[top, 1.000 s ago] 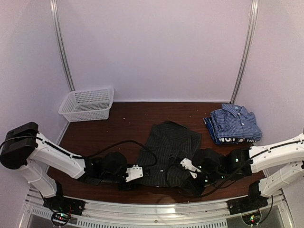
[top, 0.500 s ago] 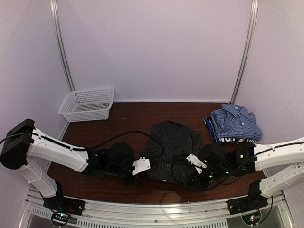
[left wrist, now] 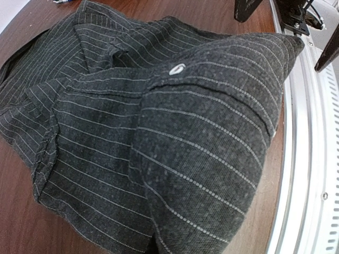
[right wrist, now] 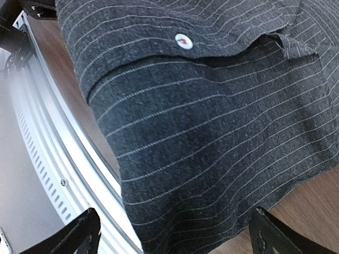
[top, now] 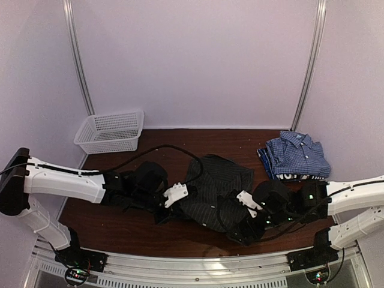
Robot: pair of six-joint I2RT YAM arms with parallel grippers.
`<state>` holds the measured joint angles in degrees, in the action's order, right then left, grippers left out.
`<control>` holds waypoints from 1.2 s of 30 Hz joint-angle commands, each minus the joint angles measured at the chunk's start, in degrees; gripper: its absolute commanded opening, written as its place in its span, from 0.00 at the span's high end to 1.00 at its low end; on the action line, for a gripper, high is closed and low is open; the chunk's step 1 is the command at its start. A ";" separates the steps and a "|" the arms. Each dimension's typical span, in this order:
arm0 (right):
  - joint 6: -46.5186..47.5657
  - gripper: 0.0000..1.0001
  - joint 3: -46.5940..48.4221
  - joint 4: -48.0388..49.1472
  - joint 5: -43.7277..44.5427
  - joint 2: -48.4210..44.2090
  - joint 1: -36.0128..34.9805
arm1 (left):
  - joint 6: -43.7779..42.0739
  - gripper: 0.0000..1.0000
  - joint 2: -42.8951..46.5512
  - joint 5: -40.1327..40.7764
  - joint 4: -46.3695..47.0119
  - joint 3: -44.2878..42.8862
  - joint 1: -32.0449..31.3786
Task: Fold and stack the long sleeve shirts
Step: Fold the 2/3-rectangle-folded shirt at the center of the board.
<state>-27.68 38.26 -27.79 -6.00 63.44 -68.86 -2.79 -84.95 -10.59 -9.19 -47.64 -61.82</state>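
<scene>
Two end effectors flank a black pinstriped shirt (top: pixel 219 183) that lies crumpled on the near middle of a dark wooden bench (top: pixel 162 150). The left end effector (top: pixel 170 204) sits at the shirt's left edge with its fingers together, clamped on the cloth. Its wrist view does not show the fingers themselves. A raised fold of striped fabric fills that picture, with a pale button (left wrist: pixel 177 69) on the placket. The right end effector (top: pixel 243 223) is low at the shirt's near right corner, its fingers (right wrist: pixel 85 233) spread wide apart and holding nothing. Its wrist view shows the two dark tips at either side of the bottom of the picture, with the shirt's striped cloth spread just beyond them beside the metal rail (right wrist: pixel 53 159) at the bench's near edge. Well apart from the pinstriped shirt, at the far right of the bench, a folded blue-white checked shirt (top: pixel 298 153) lies collar up on top of a stack. A navy garment with white lettering (top: pixel 292 176) shows beneath its near edge. A white plastic mesh basket (top: pixel 111 132) stands at the far left corner of the bench, close to the wall.
</scene>
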 commanded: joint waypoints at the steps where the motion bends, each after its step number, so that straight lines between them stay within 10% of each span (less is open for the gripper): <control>1: 0.64 0.02 2.98 -0.89 5.52 1.20 -2.98 | 2.33 1.00 0.12 -4.47 -3.40 -4.04 0.59; 12: 0.29 0.23 4.84 -3.25 14.05 8.99 -6.70 | 4.72 1.00 1.08 -9.63 -5.96 -5.62 2.68; 29: -1.30 0.95 5.77 -1.28 2.18 6.60 -15.53 | 19.18 1.00 12.51 -13.33 -12.91 1.95 0.09; 36: -2.33 0.98 4.22 3.59 -5.30 1.76 -15.30 | 22.19 1.00 18.73 -18.59 -14.20 3.27 -1.03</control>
<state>-28.93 42.92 -27.42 -6.70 67.75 -84.16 16.32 -69.28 -25.61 -23.24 -44.03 -63.13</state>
